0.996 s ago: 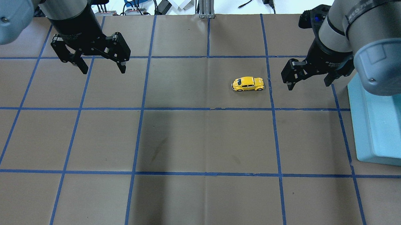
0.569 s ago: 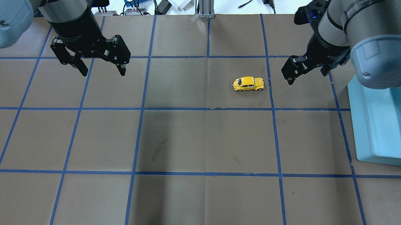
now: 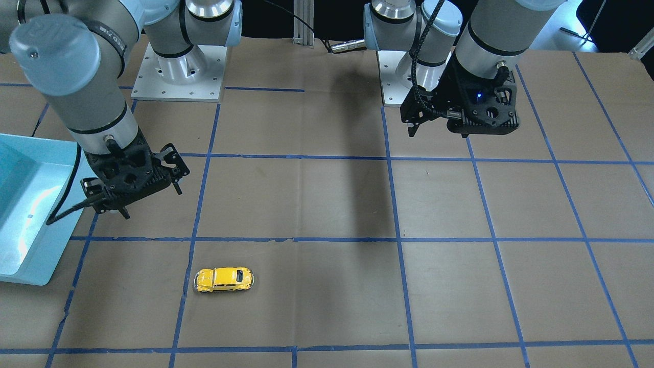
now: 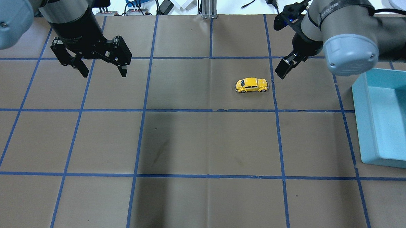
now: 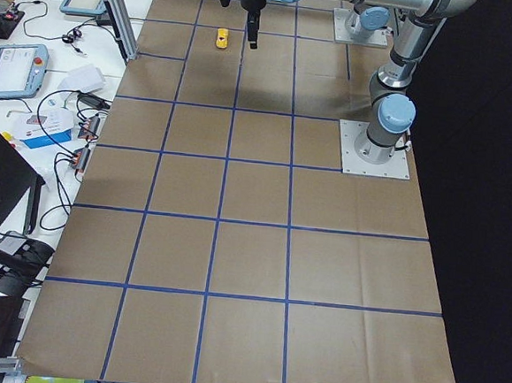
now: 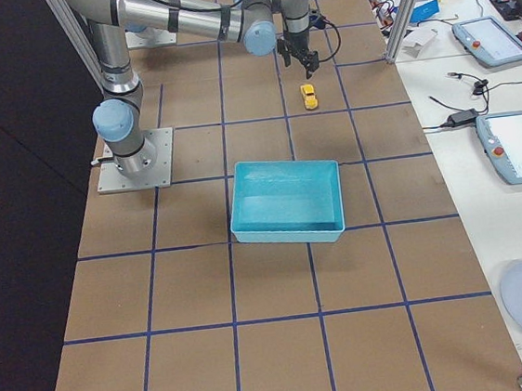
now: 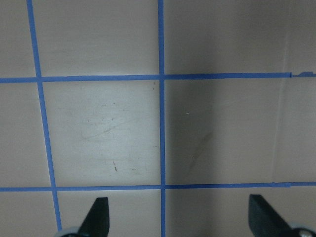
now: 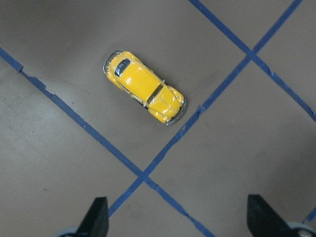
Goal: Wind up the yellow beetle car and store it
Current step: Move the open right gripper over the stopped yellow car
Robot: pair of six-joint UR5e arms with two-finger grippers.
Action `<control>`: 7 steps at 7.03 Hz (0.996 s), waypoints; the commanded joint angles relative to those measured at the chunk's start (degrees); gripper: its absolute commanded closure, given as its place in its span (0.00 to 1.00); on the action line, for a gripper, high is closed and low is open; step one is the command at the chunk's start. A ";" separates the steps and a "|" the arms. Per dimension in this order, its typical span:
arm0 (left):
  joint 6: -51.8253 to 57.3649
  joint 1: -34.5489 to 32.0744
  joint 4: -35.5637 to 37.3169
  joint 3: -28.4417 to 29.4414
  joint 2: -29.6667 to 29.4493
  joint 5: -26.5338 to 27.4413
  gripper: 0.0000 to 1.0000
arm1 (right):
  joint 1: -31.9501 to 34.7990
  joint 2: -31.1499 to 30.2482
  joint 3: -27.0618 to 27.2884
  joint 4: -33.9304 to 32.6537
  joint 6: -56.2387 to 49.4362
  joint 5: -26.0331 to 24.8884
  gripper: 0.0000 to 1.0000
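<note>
The yellow beetle car point(image 4: 251, 85) stands on its wheels on the brown table, right of centre, next to a blue tape line. It also shows in the front view point(image 3: 224, 279) and in the right wrist view point(image 8: 144, 87). My right gripper point(image 3: 152, 202) is open and empty. It hangs above the table just right of and beyond the car; one of its fingers point(image 4: 282, 67) shows overhead. In its wrist view point(image 8: 178, 219) the car lies ahead between the fingers' lines. My left gripper point(image 4: 104, 73) is open and empty, high over the far left, and its wrist view point(image 7: 180, 219) shows bare table.
A light blue bin point(image 4: 360, 114) stands at the table's right side, also seen in the front view point(image 3: 20, 255). An aluminium post point(image 4: 207, 4) and cables lie at the far edge. The arm bases point(image 3: 179, 76) are bolted on the robot's side.
My right arm has swung left and away from me and its wrist has turned, bringing the gripper closer to the car and uncovering the bin. The left arm and the car have not moved.
</note>
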 commanded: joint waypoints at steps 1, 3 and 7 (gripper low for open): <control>0.01 0.10 0.00 -0.02 0.09 0.00 0.00 | 1.33 6.35 0.02 -7.19 -10.80 3.56 0.00; 0.01 0.10 0.00 -0.02 0.09 0.00 0.00 | 4.40 6.90 0.54 -6.06 -16.95 3.66 0.00; 0.10 0.18 0.09 0.24 0.09 0.09 0.00 | 4.60 14.53 0.45 -13.17 -27.18 6.20 0.00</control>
